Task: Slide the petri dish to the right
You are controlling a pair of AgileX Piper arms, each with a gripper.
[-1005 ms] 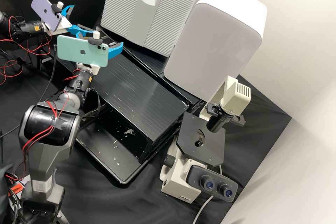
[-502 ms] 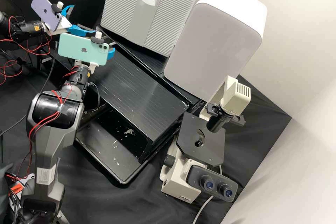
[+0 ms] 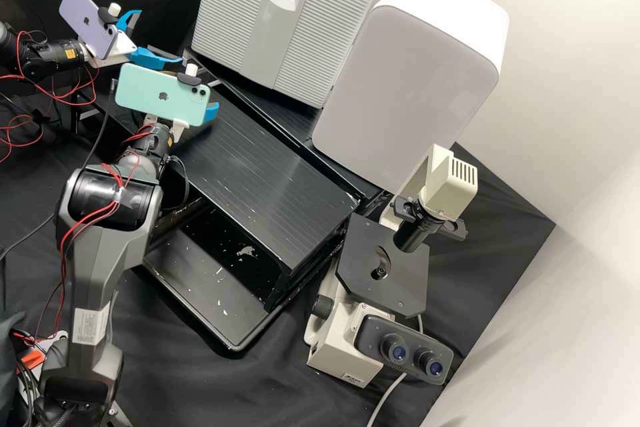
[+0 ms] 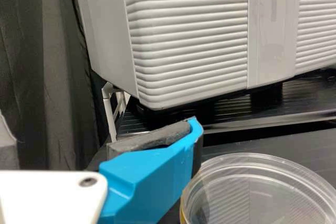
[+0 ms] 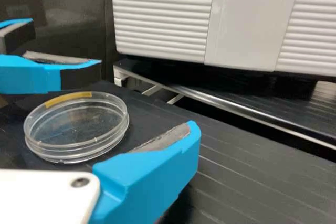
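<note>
Fingers (image 5: 31,74) of the left gripper (image 5: 65,45) stand parted and empty, the nearer one just beside the petri dish (image 5: 76,124). We cannot tell whether finger and rim touch. The dish lies flat on the black grooved worktop (image 3: 267,180), in front of the white ribbed cabinet (image 3: 287,13) and between the two grippers. The right gripper (image 3: 211,110) is likewise parted, its pad bare, holding nothing, near the dish's other side but apart from it.

Over the last second the right arm (image 3: 87,293) has lowered its gripper toward the worktop, so that less blue shows past the mint-green phone (image 3: 163,95) on its wrist. Its elbow (image 3: 110,197) has risen and swung in. The left arm (image 3: 40,53) has kept its place. We read this as the right arm coming down to move the dish. Whether the dish has shifted in that time we cannot tell, and the push to the right looks still to come, likeliest from the right gripper.
</note>
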